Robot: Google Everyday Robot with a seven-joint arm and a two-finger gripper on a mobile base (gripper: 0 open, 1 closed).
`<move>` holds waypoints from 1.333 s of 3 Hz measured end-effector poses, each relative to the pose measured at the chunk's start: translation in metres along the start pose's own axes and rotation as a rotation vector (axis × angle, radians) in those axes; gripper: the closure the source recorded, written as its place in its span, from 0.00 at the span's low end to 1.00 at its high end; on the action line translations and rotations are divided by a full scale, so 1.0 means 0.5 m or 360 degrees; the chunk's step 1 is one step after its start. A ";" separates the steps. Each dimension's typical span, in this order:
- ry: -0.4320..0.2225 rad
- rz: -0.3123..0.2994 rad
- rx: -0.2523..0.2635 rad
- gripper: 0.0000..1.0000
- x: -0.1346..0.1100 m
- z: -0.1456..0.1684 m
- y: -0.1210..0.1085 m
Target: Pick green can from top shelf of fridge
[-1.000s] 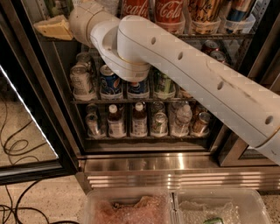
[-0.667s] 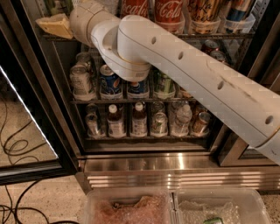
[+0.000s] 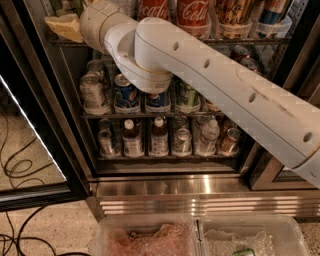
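My gripper (image 3: 62, 26) is a tan piece at the end of the white arm (image 3: 200, 65). It sits at the far left end of the top shelf (image 3: 240, 41), level with the wire rack inside the open fridge (image 3: 200, 192). Red Coca-Cola cans (image 3: 192, 12) stand on that shelf to its right. Greenish shapes (image 3: 64, 5) show just above the gripper, cut off by the top edge. I cannot tell whether they are the green can. The arm hides much of the shelf's left part.
The rack below holds blue Pepsi cans (image 3: 126, 92), a pale can (image 3: 92, 92) and darker green cans (image 3: 187, 95). The bottom rack holds bottles (image 3: 159, 136) and cans. The open glass door (image 3: 30, 150) is at left. Cables (image 3: 20, 165) lie on the floor. Plastic bins (image 3: 200, 237) sit in front.
The gripper has stayed at the same height at the left end of the top shelf. The arm has barely shifted, and the cans have not moved.
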State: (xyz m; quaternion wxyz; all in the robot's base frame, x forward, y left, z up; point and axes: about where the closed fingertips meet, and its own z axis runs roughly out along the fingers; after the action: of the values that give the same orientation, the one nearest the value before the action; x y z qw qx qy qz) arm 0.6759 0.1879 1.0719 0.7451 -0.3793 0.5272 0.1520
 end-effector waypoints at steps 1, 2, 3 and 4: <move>0.0000 0.0000 -0.0001 0.82 0.000 0.000 0.001; 0.0030 -0.0014 -0.0018 1.00 -0.006 0.000 0.012; 0.0050 -0.0024 -0.0033 1.00 -0.018 0.004 0.019; 0.0038 -0.0063 -0.0026 1.00 -0.054 0.015 0.007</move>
State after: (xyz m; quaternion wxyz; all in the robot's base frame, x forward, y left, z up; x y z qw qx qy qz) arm 0.6682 0.2006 1.0960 0.7384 -0.3975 0.5273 0.1371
